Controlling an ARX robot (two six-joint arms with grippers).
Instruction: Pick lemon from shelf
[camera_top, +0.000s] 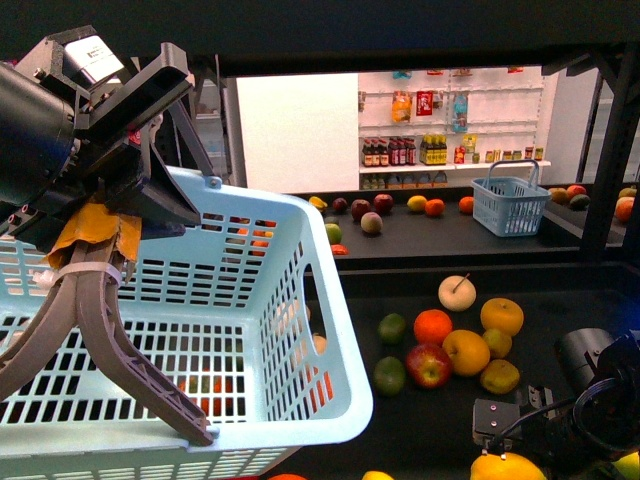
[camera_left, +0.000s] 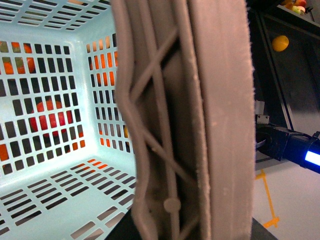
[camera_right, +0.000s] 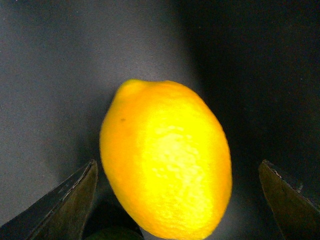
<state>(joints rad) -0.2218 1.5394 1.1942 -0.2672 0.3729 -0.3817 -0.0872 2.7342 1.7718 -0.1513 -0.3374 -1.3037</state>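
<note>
No writing could be read anywhere. A white sticker (camera_top: 96, 57) on the arm housing, at about ten o'clock in the front view, carried print too blurred to make out. The labels on the bottles (camera_top: 390, 152) toward one o'clock were too small.

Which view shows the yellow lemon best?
The right wrist view: the glossy yellow oval lemon fills it. The front view shows only its top at the lower edge. The left wrist view shows mostly the pale blue plastic basket.
</note>
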